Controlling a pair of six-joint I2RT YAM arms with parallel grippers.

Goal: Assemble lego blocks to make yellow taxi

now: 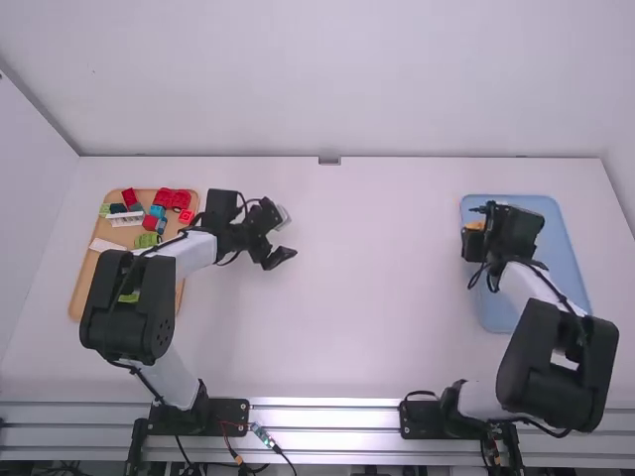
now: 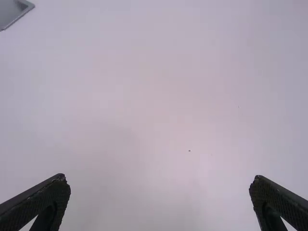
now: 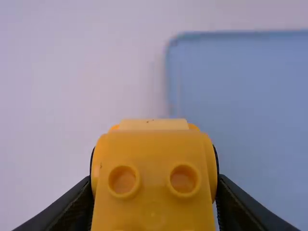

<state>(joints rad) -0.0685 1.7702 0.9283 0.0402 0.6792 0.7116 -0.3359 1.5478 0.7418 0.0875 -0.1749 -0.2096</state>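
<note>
Bricks [image 3: 154,202], probably the yellow taxi's body, sat grasped in the right pincer [image 1: 475,227] by the blue tray [image 1: 558,253]; we saw the left pincer [image 1: 285,236] released over the tabletop [image 1: 367,297].

open room over the table [image 1: 377,297] between left arm [image 1: 129,307] and right arm [image 1: 546,357], the latter above blue tray [image 1: 563,253]

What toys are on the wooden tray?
On the wooden tray are red blocks, blue blocks, green blocks and white pieces. The left arm covers part of it, so anything hidden there can't be told.
</note>
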